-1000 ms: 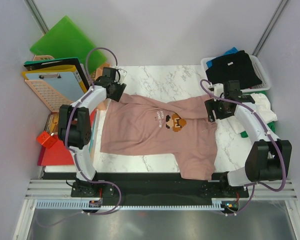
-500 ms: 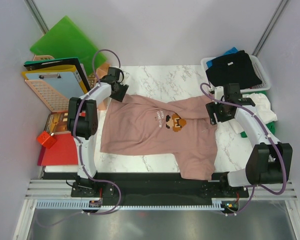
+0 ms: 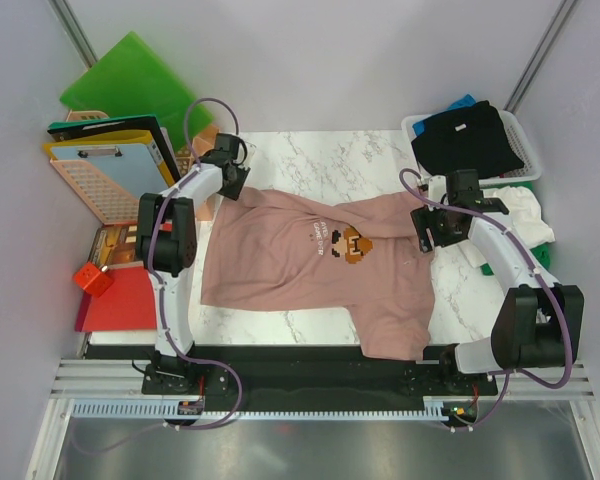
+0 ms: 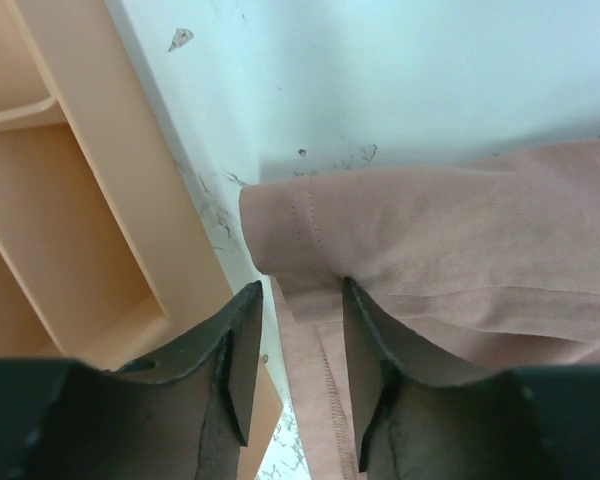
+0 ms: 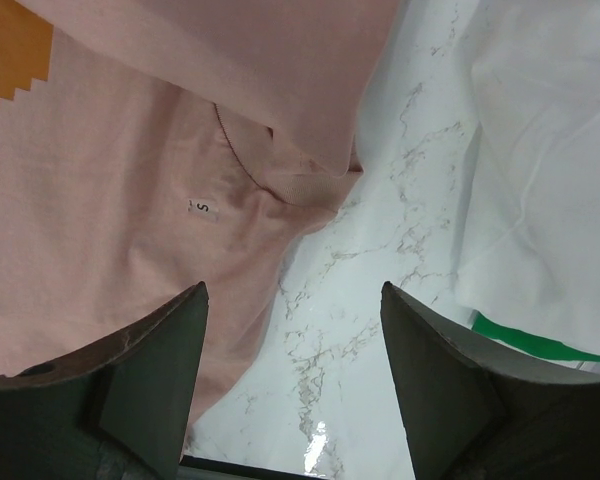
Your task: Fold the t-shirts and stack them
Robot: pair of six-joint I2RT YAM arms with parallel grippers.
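The left pincer (image 4: 302,300) has narrowed over the pink t-shirt (image 4: 460,230).

Your left arm (image 3: 167,250) rises from its near base and bends at the elbow, its forearm reaching to the far left. Your left gripper (image 4: 300,288) points down with its jaws drawn narrow, a slim gap between them; whether they pinch anything can't be told. Your right arm (image 3: 515,270) bows out to the right, then angles back in. Your right gripper (image 5: 292,290) also points down, with its jaws spread wide and holding nothing.
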